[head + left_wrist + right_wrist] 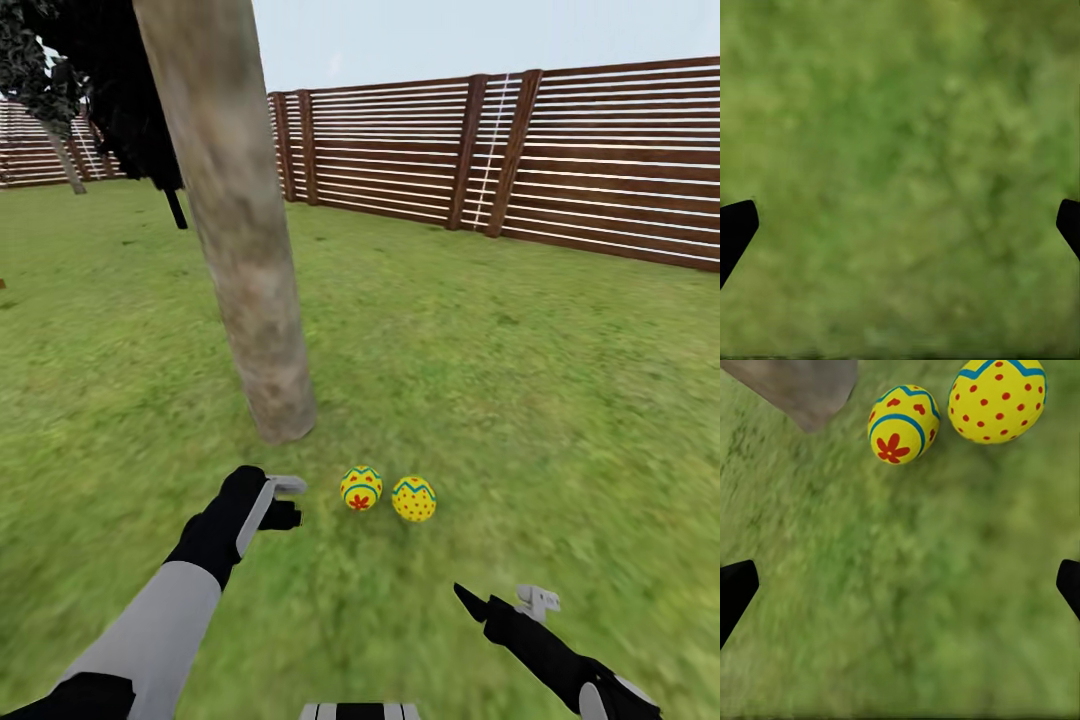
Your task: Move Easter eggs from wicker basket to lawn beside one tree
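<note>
The left end effector (288, 500) is being held low over the lawn (560, 400), just short of the tree (250, 330) base and beside the flower-marked egg (361, 488); its two fingers are being shown spread wide apart in the left wrist view, with nothing but grass between them. The right end effector (505, 603) is being held nearer the robot, farther out from the tree, and its fingertips (736, 589) are likewise being seen far apart at the edges of its wrist view, empty, with both eggs lying beyond them. The flower-marked egg and the dotted egg (414, 498) are lying on the grass just beside each other, near the foot of the tree, the flower-marked one being the closer to the trunk. Behind the tree a brown slatted fence (560, 160) is closing off the garden. Two eggs are being counted at the tree; a third egg and the wicker basket cannot be found from here, so the step in hand is being judged as the pause after a placing, with one egg probably left to fetch. The next move is being judged to call for both arms being drawn clear without the laid eggs being nudged, and for the base being turned away toward the basket.
</note>
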You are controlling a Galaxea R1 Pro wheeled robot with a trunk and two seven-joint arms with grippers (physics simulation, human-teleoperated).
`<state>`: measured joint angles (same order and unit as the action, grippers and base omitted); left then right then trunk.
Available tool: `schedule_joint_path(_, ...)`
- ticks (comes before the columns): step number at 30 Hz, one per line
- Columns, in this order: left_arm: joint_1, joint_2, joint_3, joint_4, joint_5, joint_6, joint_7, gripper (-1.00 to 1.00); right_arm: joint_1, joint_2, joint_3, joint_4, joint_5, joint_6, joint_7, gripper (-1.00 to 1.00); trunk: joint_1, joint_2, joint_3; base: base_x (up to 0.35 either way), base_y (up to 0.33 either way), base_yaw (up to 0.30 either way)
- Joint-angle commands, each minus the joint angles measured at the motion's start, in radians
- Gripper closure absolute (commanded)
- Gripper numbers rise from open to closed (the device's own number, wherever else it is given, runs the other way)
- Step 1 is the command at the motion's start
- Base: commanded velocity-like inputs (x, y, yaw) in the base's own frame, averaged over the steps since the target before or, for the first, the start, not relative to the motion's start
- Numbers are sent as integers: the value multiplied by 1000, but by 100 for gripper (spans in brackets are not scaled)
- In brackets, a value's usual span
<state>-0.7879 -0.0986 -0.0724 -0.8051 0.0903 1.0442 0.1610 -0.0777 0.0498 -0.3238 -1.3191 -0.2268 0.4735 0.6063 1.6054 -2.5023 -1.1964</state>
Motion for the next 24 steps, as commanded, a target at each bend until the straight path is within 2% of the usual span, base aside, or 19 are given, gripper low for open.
schedule_joint_path(1,-1,0,-2,0,9,3,9,-100,0,1,-3,-1,-7,8,3,-100,-1,0,3,-124,0,233)
schedule_joint_path(11,-1,0,-3,0,9,3,9,-100,0,1,-3,1,-6,8,3,-100,-5,2,42,-39,0,233)
schedule_joint_path(24,-1,-1,-3,0,7,3,14,-100,-1,1,-2,2,-6,8,3,-100,-55,93,83,-2,0,232)
